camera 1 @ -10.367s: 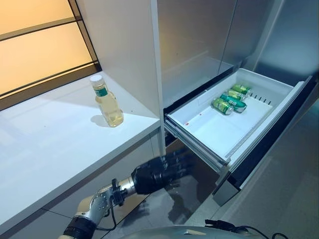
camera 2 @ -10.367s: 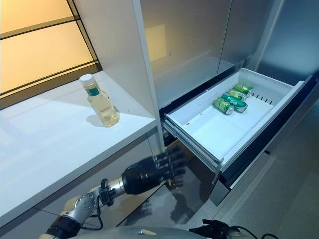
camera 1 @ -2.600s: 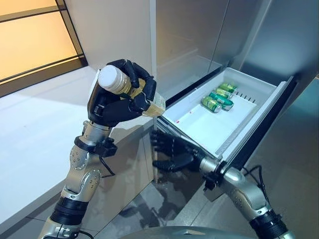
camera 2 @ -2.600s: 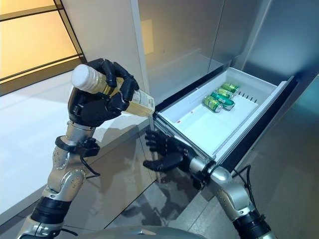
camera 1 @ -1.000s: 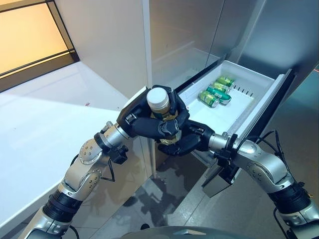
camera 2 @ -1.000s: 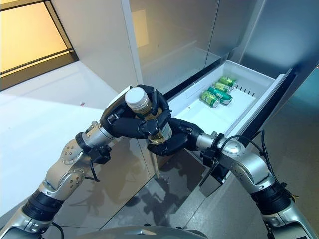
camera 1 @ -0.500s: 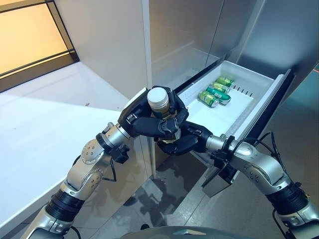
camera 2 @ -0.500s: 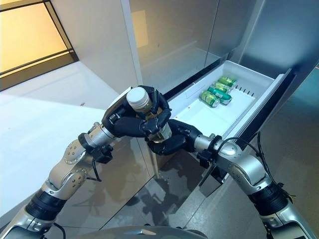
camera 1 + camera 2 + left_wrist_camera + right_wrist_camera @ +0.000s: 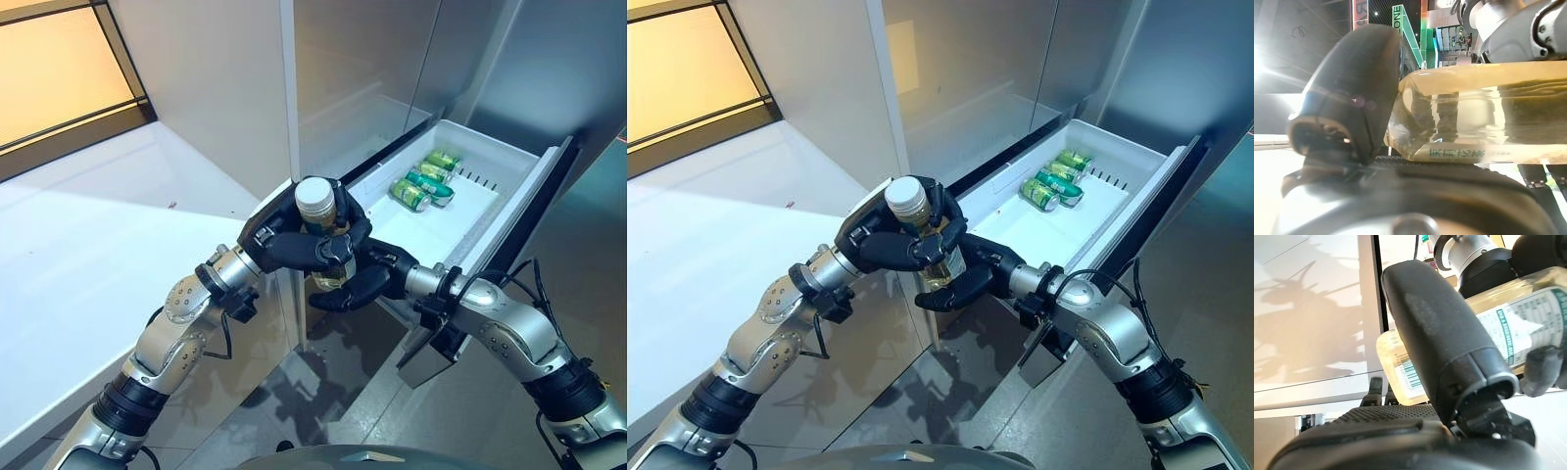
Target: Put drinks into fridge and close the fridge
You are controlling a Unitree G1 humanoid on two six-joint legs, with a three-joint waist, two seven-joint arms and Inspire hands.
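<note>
A clear bottle [image 9: 314, 196] of pale yellow drink with a white cap stands upright in the air, just in front of the open fridge drawer [image 9: 495, 157]. My left hand [image 9: 289, 245] is shut round its upper part below the cap. My right hand [image 9: 367, 281] comes in from the drawer side and is held open around the bottle's lower part. In the right wrist view its thumb [image 9: 1440, 338] crosses the labelled bottle [image 9: 1528, 328]. The left wrist view shows the bottle [image 9: 1484, 115] lying across the left palm. Green cans [image 9: 423, 184] lie at the back of the drawer.
The white drawer stands pulled out to the right, with its dark front panel [image 9: 534, 211] toward the floor side. A white counter [image 9: 98, 235] runs along the left. Grey fridge doors [image 9: 372, 69] rise behind. A grey tiled floor [image 9: 343, 392] lies below the hands.
My left hand has carried the bottle a little to the right, toward the drawer. My right hand has come up to it and its thumb now reaches further below the bottle.
</note>
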